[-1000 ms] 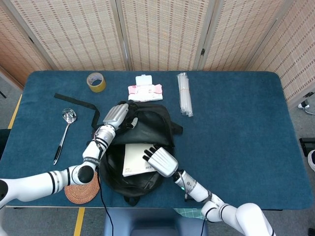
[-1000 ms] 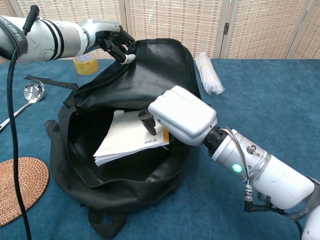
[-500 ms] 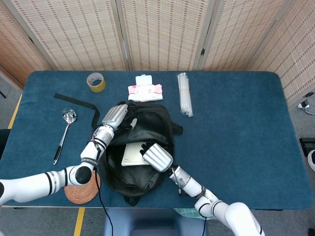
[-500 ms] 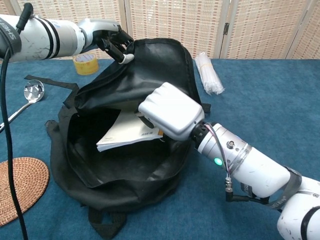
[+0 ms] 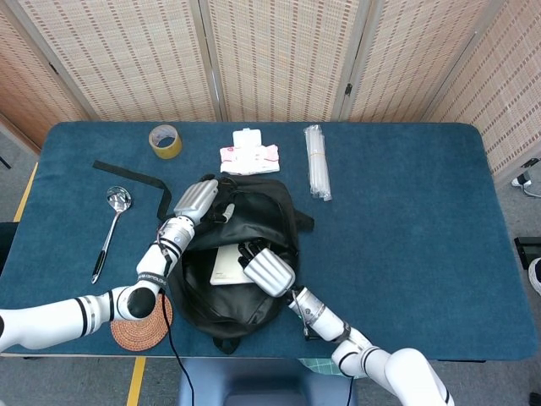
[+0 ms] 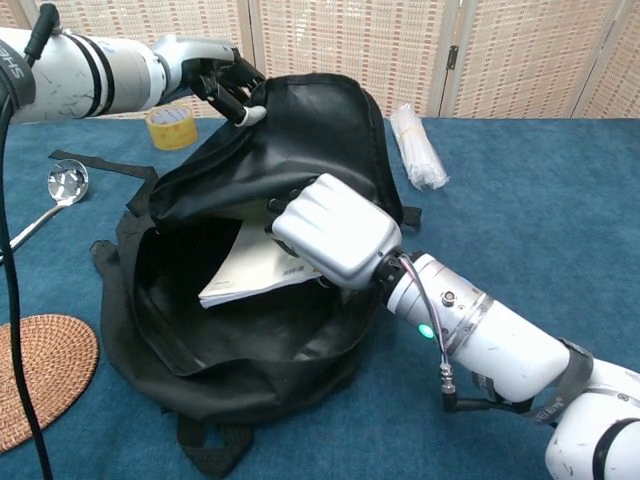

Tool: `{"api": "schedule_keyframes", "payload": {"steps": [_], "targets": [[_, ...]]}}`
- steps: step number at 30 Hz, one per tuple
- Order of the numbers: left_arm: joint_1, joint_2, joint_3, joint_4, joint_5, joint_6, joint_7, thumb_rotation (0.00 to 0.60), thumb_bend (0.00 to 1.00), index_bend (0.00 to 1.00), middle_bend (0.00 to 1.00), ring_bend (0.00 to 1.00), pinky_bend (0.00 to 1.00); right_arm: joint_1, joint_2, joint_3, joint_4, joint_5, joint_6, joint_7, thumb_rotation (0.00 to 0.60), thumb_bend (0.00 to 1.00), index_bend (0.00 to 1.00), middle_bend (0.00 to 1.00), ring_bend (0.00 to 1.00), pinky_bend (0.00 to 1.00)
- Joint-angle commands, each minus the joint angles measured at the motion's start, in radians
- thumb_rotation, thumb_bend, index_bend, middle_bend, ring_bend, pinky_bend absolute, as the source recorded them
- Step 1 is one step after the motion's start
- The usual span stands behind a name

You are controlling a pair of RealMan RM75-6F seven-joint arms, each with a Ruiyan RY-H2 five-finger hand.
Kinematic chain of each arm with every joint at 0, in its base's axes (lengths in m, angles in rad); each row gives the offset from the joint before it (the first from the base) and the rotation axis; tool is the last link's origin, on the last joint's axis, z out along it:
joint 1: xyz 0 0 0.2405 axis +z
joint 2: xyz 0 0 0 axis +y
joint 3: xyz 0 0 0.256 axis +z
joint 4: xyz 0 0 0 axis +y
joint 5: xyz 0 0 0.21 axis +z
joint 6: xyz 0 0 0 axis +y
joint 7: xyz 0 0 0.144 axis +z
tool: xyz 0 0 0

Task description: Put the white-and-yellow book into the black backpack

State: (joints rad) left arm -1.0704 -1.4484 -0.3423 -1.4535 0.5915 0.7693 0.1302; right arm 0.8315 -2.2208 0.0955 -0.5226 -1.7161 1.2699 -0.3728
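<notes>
The white-and-yellow book lies tilted inside the open mouth of the black backpack, partly under the raised flap, with the right hand on its right edge, fingers curled down over it, though whether they actually grip it cannot be told. The left hand pinches the top of the backpack's flap and holds it up. Around the bag on the blue table lie a woven coaster, a metal ladle, a roll of tape and a bundle of clear straws.
</notes>
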Motion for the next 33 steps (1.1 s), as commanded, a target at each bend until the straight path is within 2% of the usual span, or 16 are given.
{"api": "schedule_keyframes", "payload": {"steps": [1, 5, 11, 16, 19, 24, 28, 33], "targets": [[-0.001, 0.0, 0.001, -0.002, -0.001, 0.002, 0.001, 0.6, 0.58, 0.57, 0.29, 0.24, 0.09, -0.028, 0.032, -0.009, -0.057, 0.013, 0.016, -0.022, 0.6, 0.36, 0.16, 0.18, 0.32, 0.2], [-0.003, 0.001, 0.001, -0.008, -0.008, 0.009, 0.006, 0.6, 0.58, 0.57, 0.29, 0.23, 0.08, -0.06, 0.08, -0.027, -0.151, 0.015, 0.032, -0.047, 0.6, 0.28, 0.05, 0.13, 0.26, 0.17], [-0.004, 0.006, 0.006, -0.028, -0.02, 0.025, 0.02, 0.6, 0.58, 0.55, 0.29, 0.23, 0.08, -0.111, 0.173, -0.058, -0.31, 0.01, 0.061, -0.097, 0.6, 0.23, 0.0, 0.11, 0.23, 0.16], [0.0, 0.014, 0.011, -0.046, -0.021, 0.035, 0.027, 0.6, 0.58, 0.53, 0.29, 0.23, 0.08, -0.157, 0.286, -0.098, -0.475, -0.008, 0.088, -0.14, 0.6, 0.23, 0.0, 0.11, 0.23, 0.16], [0.008, 0.025, 0.014, -0.067, -0.014, 0.041, 0.027, 0.6, 0.58, 0.51, 0.28, 0.22, 0.08, -0.195, 0.386, -0.137, -0.598, -0.03, 0.111, -0.174, 0.6, 0.23, 0.0, 0.11, 0.24, 0.16], [0.027, 0.054, 0.025, -0.112, 0.013, 0.039, 0.02, 0.6, 0.49, 0.38, 0.24, 0.19, 0.06, -0.258, 0.531, -0.188, -0.761, -0.054, 0.157, -0.212, 0.6, 0.23, 0.0, 0.14, 0.24, 0.17], [0.056, 0.087, 0.031, -0.16, 0.064, 0.049, 0.0, 0.6, 0.44, 0.28, 0.21, 0.17, 0.06, -0.307, 0.633, -0.219, -0.835, -0.079, 0.213, -0.205, 0.6, 0.23, 0.04, 0.16, 0.26, 0.18], [0.113, 0.133, 0.044, -0.215, 0.154, 0.086, -0.037, 0.6, 0.43, 0.26, 0.2, 0.17, 0.05, -0.36, 0.732, -0.235, -0.877, -0.084, 0.26, -0.16, 0.6, 0.23, 0.09, 0.19, 0.29, 0.23]]}}
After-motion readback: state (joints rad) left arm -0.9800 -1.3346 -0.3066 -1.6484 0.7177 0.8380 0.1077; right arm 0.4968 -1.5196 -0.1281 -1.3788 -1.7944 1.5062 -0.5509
